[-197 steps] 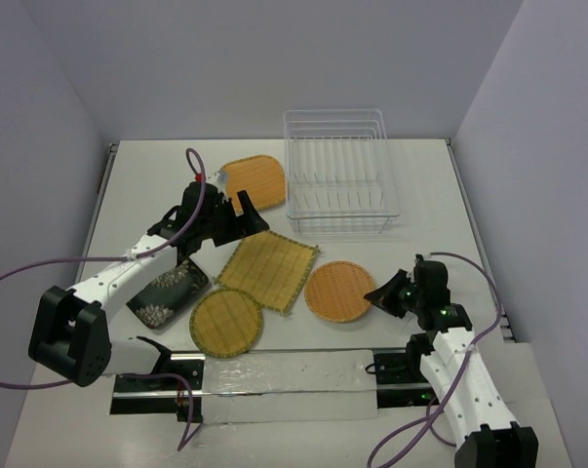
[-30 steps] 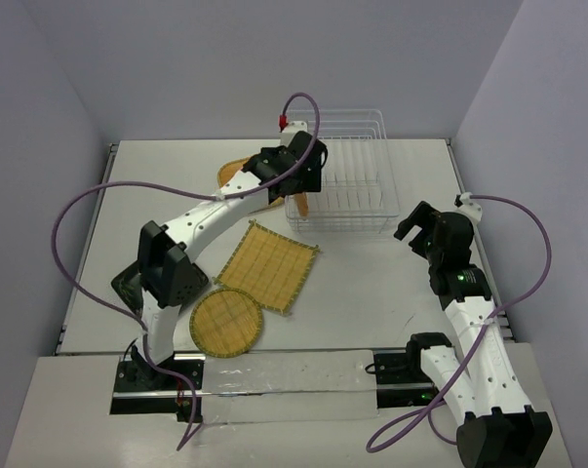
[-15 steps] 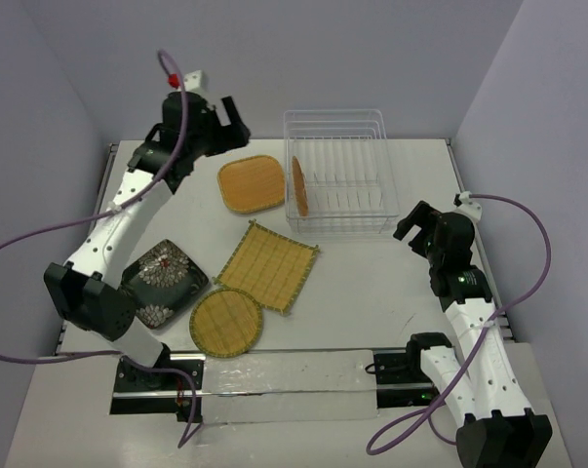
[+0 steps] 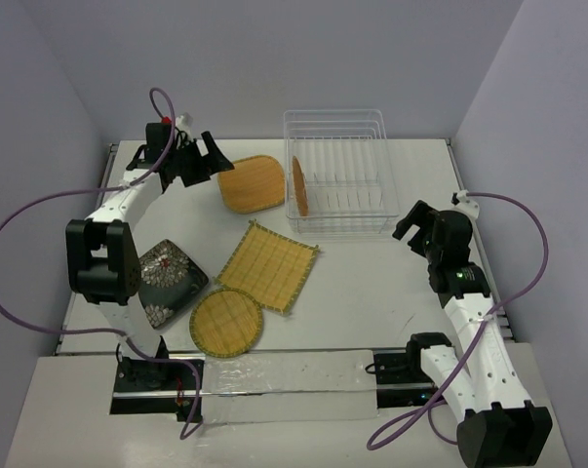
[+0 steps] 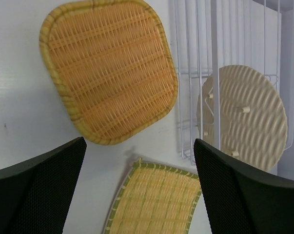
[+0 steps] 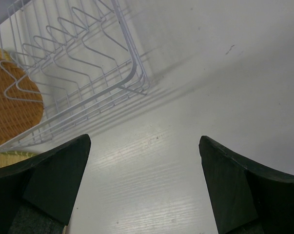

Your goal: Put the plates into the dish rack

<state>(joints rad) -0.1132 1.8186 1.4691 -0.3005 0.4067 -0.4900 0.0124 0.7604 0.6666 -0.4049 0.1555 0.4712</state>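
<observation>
While its fingers (image 5: pixel 44 190) stand spread wide with nothing between them, the left gripper (image 4: pixel 214 164) hangs over the far left of the table (image 4: pixel 372 283), its arm stretched back along the left edge. The orange rounded-square plate (image 4: pixel 253 182) lies flat just ahead of it, beside the dish rack (image 4: pixel 344 226). The orange round plate (image 4: pixel 298 185) stands on edge between the dividers at the rack's left end. The right gripper (image 4: pixel 415 222) is likewise wide apart and empty, raised near the rack's front right corner. Nearer the bases, the yellow square plate (image 4: pixel 267 264), the yellow round plate (image 4: pixel 226 322) and the black floral plate (image 4: pixel 167 278) lie flat on the table
</observation>
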